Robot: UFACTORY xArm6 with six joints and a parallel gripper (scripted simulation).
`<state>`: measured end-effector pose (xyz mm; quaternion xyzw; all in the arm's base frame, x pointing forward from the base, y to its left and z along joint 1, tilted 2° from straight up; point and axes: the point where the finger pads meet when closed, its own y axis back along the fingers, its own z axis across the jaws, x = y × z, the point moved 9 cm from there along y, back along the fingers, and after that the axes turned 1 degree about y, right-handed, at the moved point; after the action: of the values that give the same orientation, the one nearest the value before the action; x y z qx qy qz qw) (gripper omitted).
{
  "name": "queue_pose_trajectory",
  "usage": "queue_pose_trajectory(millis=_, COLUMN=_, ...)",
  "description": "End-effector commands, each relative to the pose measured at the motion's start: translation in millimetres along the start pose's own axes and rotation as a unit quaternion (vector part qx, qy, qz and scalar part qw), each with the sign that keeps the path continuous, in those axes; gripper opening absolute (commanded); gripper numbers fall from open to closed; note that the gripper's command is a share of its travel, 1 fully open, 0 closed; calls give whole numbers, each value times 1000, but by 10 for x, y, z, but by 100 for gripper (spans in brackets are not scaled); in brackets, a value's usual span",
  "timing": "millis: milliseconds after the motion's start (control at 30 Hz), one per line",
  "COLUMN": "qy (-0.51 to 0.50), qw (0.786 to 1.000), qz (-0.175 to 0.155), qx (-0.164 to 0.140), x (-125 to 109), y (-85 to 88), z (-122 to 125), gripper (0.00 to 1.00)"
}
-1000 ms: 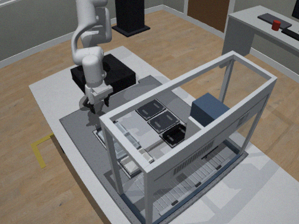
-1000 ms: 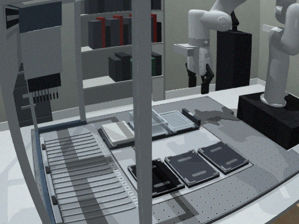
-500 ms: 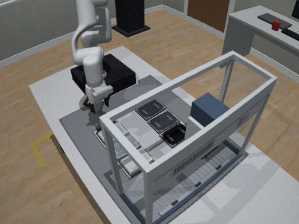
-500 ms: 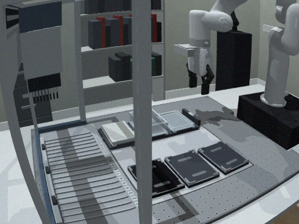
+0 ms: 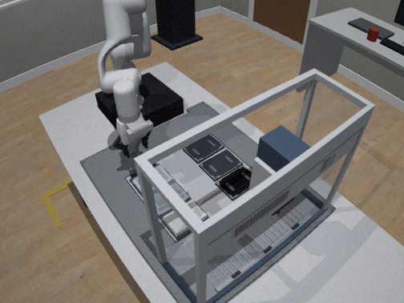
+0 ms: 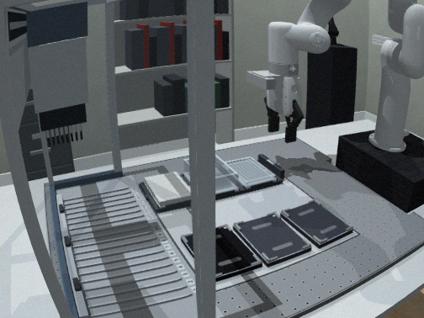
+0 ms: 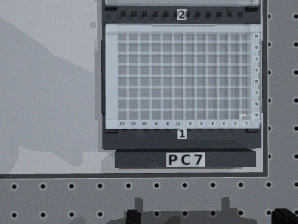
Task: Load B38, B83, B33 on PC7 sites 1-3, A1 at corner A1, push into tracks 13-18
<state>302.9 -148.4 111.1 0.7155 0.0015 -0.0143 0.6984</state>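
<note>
The plate carrier PC7 [image 6: 210, 182] lies on the apron in front of the rails [image 6: 118, 244], outside the tracks. In the wrist view its handle [image 7: 185, 159] carries the label PC7. The clear 96-well plate B38 [image 7: 182, 75] sits square on site 1 beside the handle. It also shows in the exterior view [image 6: 251, 170]. The deep-well block B83 [image 6: 210, 172] is on site 2, partly behind a frame post. The 384-well plate B33 [image 6: 166, 188] is on site 3. My gripper [image 6: 283, 126] is open and empty, hovering above the deck just past the handle end; its fingertips show at the bottom of the wrist view.
Three dark nests, S1 [image 6: 316, 222], S2 [image 6: 271, 236] and S3 [image 6: 227, 252], stand in a row beside the apron, all empty. The instrument's white frame [image 5: 256, 132] spans the deck, with a post [image 6: 202, 160] in front of the carrier. A blue box [image 5: 282, 146] sits inside the frame.
</note>
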Motion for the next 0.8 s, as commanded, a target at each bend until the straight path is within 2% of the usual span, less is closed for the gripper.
queue_pose_trajectory(millis=0, qy=0, qw=1000, qz=2, qx=-1, x=13, y=-62, z=6, gripper=82)
queue_pose_trajectory(millis=767, qy=0, qw=1000, qz=2, qx=-1, x=14, y=-380, z=6, gripper=82)
